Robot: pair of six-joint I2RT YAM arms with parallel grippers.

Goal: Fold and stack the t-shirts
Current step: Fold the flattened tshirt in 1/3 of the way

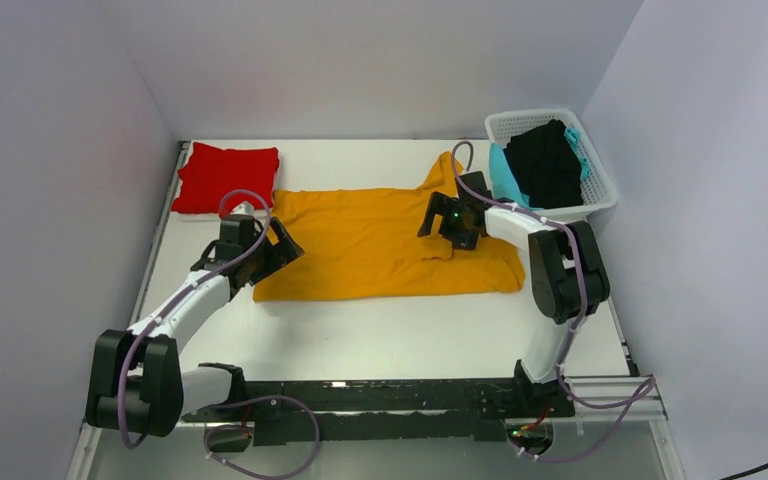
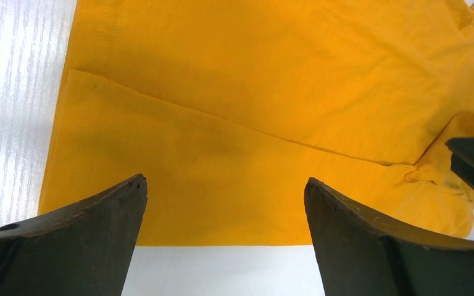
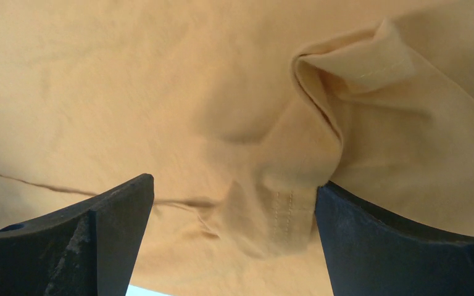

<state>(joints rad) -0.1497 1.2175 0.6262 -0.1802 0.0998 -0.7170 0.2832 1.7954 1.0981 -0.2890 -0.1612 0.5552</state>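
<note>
white table point(image 1: 390, 335) — orange shirt point(image 1: 370, 245) spread across the middle, folded red shirt point(image 1: 225, 177) far left, basket point(image 1: 530, 114) far right.

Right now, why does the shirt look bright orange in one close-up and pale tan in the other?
Left wrist view: the shirt is saturated orange, and the table shows streaky glare. Right wrist view: the same shirt looks washed-out tan, probably that camera's colour balance or exposure, with soft shadows in the folds. Top view: the light is even and the shirt reads orange.

Matt orange cloth t-shirt point(image 1: 380, 245), softly creased, lies on a smooth white table point(image 1: 380, 340) beside a plastic lattice basket point(image 1: 600, 190).
</note>
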